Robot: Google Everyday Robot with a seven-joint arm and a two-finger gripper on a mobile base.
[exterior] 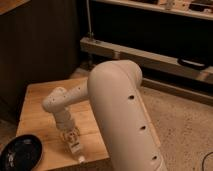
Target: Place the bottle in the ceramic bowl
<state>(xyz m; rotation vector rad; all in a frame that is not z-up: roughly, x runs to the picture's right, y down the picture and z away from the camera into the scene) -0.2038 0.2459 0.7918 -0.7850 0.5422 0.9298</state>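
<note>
My gripper (70, 137) hangs low over the front part of the wooden table (40, 107), at the end of the white arm. It is closing around the bottle (76, 149), a small whitish bottle that sticks out below the fingers with its white cap (81, 160) pointing toward the table's front edge. The ceramic bowl (21, 152), black, glossy and shallow, sits at the table's front left corner. It is to the left of the gripper and apart from it. I cannot tell whether the bottle touches the table.
The arm's large white link (122, 115) fills the middle right of the view and hides the table's right side. A dark wall panel (40, 45) stands behind the table. A low metal shelf rail (150, 57) runs at the back right over speckled floor (185, 125).
</note>
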